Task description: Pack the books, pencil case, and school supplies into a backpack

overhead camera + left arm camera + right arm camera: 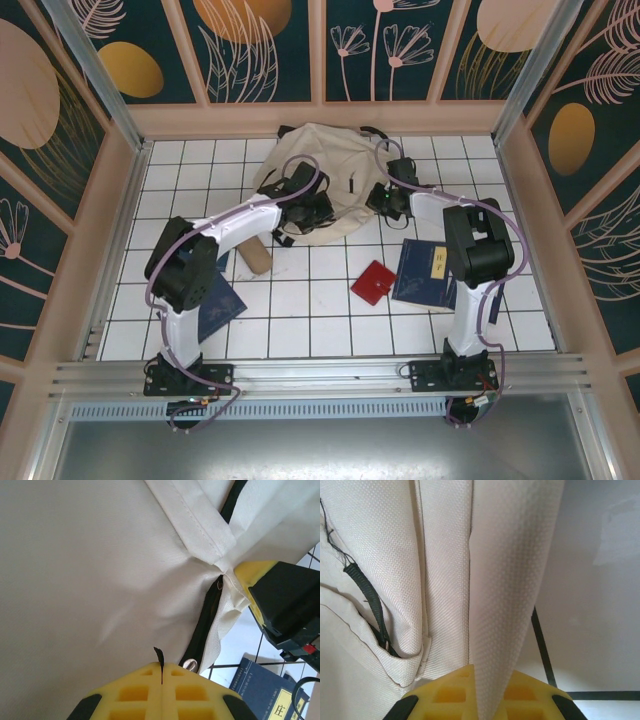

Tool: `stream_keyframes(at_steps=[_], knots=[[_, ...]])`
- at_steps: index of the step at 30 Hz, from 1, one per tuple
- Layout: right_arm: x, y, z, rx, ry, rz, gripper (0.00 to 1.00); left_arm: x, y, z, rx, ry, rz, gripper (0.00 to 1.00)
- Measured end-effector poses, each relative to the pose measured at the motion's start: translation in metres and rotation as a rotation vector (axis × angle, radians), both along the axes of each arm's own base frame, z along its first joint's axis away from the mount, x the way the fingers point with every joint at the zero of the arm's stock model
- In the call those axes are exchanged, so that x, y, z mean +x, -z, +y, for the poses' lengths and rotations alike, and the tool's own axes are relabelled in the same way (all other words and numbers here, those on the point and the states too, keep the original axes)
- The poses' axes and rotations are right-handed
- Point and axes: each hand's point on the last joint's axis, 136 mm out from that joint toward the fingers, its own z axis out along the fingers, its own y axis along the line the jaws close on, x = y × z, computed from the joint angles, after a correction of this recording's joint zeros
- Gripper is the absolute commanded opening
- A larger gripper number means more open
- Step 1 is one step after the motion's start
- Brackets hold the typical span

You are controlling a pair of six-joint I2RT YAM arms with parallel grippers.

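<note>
The cream-beige backpack (325,165) lies at the back middle of the tiled table. My left gripper (306,211) is at its near left edge, shut on a thin black tab (159,658) beside the dark zip line (205,628). At the bag's right edge my right gripper (384,197) is shut on a fold of its fabric (506,605). A navy book (425,272) lies under the right arm and another (220,305) by the left arm. Between them lie the red case (373,282) and the tan pencil case (258,256).
Wooden walls (325,118) enclose the table on three sides, close behind the backpack. The right gripper's body (287,605) shows close by in the left wrist view, with a navy book (265,687) on the tiles below it. A black strap (370,605) hangs beside the held fold.
</note>
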Motion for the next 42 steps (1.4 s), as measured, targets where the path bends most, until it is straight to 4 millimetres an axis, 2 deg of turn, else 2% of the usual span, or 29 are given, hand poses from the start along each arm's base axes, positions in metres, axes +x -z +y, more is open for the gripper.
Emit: stream_keyframes(at_steps=[3,9,13,15,18,20,24,27,31,34,37,40,42], knots=[[0.001,0.001,-0.002,-0.009,0.015,-0.001,0.00,-0.001,-0.002,0.009,0.031,-0.017,-0.015,0.00],[0.005,0.004,-0.008,-0.023,0.029,-0.006,0.01,-0.013,0.010,0.036,0.130,-0.058,-0.007,0.00],[0.007,0.001,-0.009,-0.011,0.003,-0.015,0.28,-0.016,0.006,0.042,0.142,-0.050,-0.026,0.00],[0.012,-0.004,-0.012,-0.011,-0.011,-0.033,0.46,-0.015,0.003,0.039,0.132,-0.028,-0.037,0.00],[0.012,-0.018,-0.020,0.004,0.007,-0.050,0.55,-0.013,0.000,0.034,0.111,0.008,-0.053,0.00],[0.004,-0.035,-0.025,0.019,0.032,-0.057,0.59,-0.010,-0.006,0.029,0.100,0.030,-0.072,0.00],[-0.028,-0.077,-0.020,0.119,0.061,-0.078,0.58,-0.005,-0.017,0.018,0.067,0.087,-0.118,0.00],[-0.051,-0.087,0.005,0.213,0.054,-0.048,0.57,-0.005,-0.019,0.014,0.061,0.123,-0.138,0.00],[-0.084,-0.079,0.051,0.320,0.032,0.053,0.57,-0.004,-0.022,0.011,0.063,0.160,-0.164,0.00],[-0.099,-0.073,0.070,0.377,0.054,0.120,0.57,-0.004,-0.022,0.010,0.070,0.176,-0.177,0.00],[-0.099,-0.072,0.077,0.420,0.088,0.146,0.55,-0.003,-0.023,0.010,0.073,0.186,-0.189,0.00],[-0.094,-0.065,0.083,0.447,0.098,0.164,0.42,-0.004,-0.021,0.010,0.078,0.195,-0.194,0.00],[-0.091,-0.057,0.087,0.452,0.105,0.186,0.40,-0.004,-0.019,0.011,0.082,0.198,-0.193,0.00]])
